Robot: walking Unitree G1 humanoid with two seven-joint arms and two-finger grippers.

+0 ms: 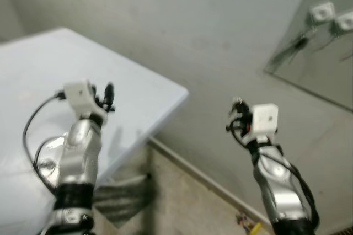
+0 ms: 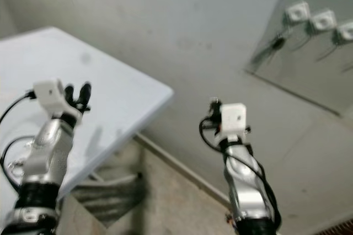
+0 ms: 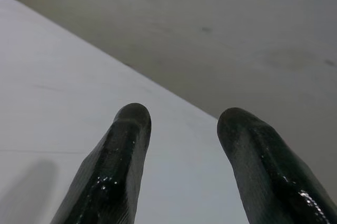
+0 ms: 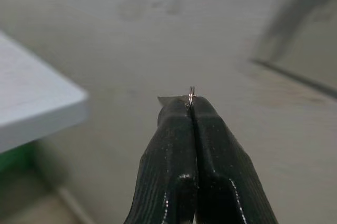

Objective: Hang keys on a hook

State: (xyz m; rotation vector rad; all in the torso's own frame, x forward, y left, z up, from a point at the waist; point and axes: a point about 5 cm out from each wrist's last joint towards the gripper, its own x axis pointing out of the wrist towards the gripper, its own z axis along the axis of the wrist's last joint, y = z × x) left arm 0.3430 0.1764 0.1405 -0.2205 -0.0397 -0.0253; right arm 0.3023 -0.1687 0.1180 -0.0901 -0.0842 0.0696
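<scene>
Right pincer (image 4: 190, 109) raised in front of grey wall (image 1: 165, 20), fingers pressed together, pinching key ring (image 4: 191, 95) at tips; small metal edge beside ring. Left pincer (image 3: 181, 124) spread, nothing between fingers, held above white counter (image 1: 38, 64) at left. Panel (image 2: 309, 58) on wall far right carries white hook mounts (image 2: 298, 11); dark item hangs there, blurred.

Left silver arm raised, elbow bent; its two-finger black left gripper (image 3: 181, 129) w/ fingers parted, nothing between. Right silver arm raised, wrist upright; black two-finger right gripper (image 4: 190, 105) w/ fingers pressed together, pinching small metal key ring (image 4: 191, 95) at tips.
</scene>
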